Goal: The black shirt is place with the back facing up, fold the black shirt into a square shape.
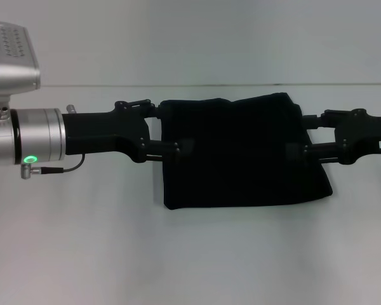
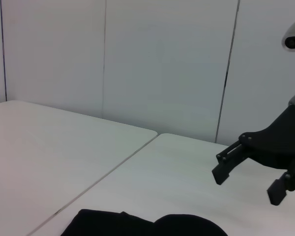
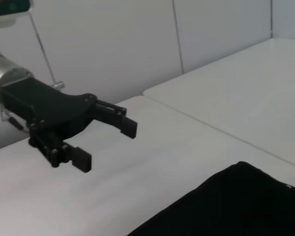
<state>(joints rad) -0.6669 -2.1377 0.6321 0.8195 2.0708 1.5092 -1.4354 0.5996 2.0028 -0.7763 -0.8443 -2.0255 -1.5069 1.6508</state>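
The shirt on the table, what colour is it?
Plain black, no pattern. The black shirt shows best in the head view.

The black shirt (image 1: 241, 152) is seen as soft matt cloth; the tabletop (image 1: 190, 254) as smooth and matt; the left claw (image 1: 168, 133) as matt black plastic.

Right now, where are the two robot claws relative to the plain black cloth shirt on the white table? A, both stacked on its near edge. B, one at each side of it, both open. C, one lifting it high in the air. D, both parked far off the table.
B: the left claw and the right claw sit at opposite sides of the folded plain black cloth shirt, and the wrist views show each with fingers spread.
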